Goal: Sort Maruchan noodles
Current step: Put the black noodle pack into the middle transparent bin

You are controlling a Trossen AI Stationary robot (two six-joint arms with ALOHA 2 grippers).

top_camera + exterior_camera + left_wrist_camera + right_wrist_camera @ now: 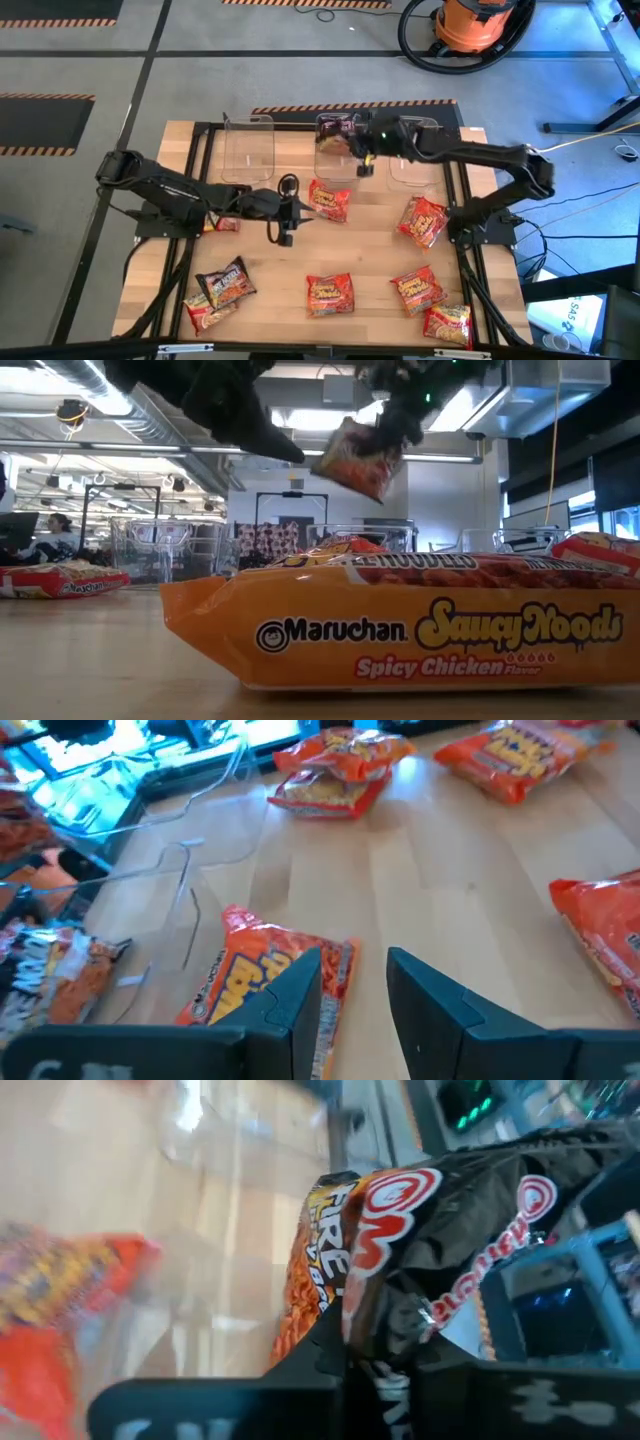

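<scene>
Maruchan noodle packets lie flat on the wooden table (370,245): a red one (328,200) at mid-table, others (423,220) (330,293) (418,290) to the right and near edge, and a dark one (225,283) at near left. My right gripper (363,155) is shut on a dark packet (335,140) marked "FIRE" (330,1230), up over the middle clear tub (340,172). My left gripper (285,228) hovers open at mid-table. Nothing is between its fingers (300,1005), and the red packet (255,975) lies just beyond them. My right gripper pinches the dark packet between its two fingers at one crumpled end (395,1335). It reaches in from the table's right, slanting down. The packet is lifted clear and sticks out tilted from the fingers (360,460), above the tubs.
Three clear tubs stand in a row at the far edge: left (248,150), middle, right (415,165). A black frame (200,160) borders the table. An orange packet (400,630) lies close before the low camera. A small red packet (228,224) lies by the left arm.
</scene>
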